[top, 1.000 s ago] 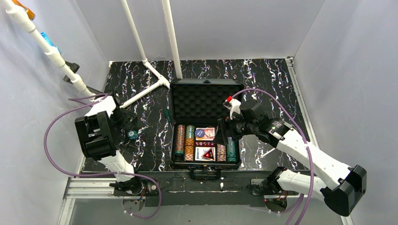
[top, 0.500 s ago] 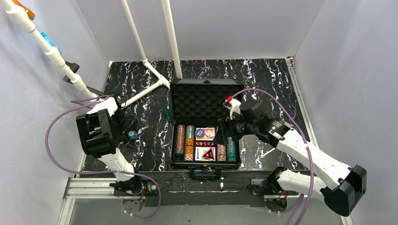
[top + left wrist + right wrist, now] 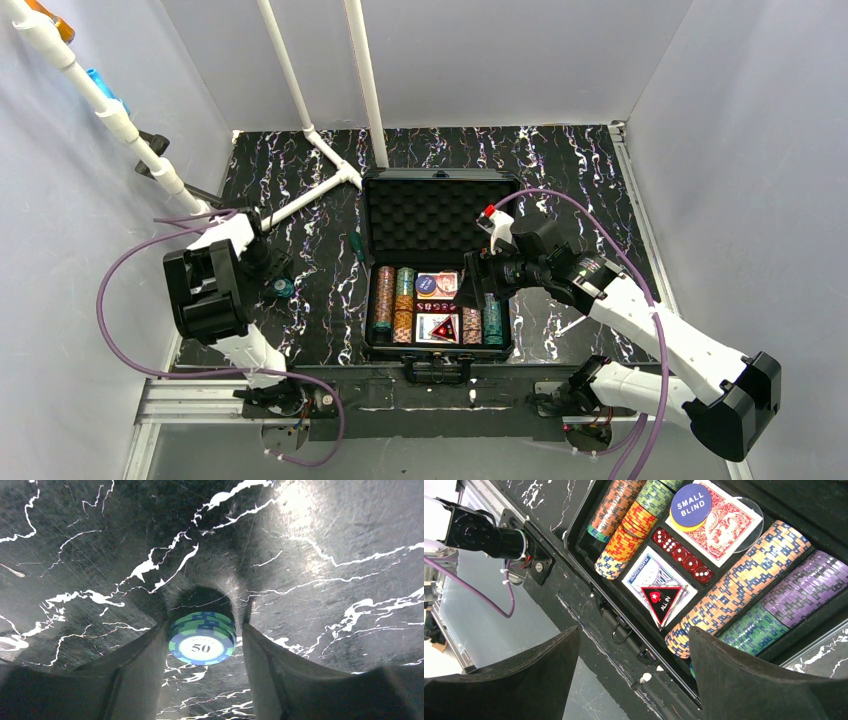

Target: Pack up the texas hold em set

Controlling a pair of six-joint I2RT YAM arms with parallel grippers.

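Left arm sits slightly shifted from before, I see left gripper (image 3: 204,627) flanking chips (image 3: 202,647), hold unconfirmed, right gripper (image 3: 634,630) spread over case (image 3: 591,580).

Left arm (image 3: 210,290): showing white shells, black joint housings | right arm (image 3: 650,320): wearing the same finish, red tab (image 3: 488,211) near wrist | purple cables (image 3: 471,588): looping off both arms | right end effector (image 3: 634,632): carrying matte black wedge fingers (image 3: 749,680)

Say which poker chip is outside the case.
The blue-and-green chip marked 50, on the marbled table between the left end effector's fingers; other chips fill the case.
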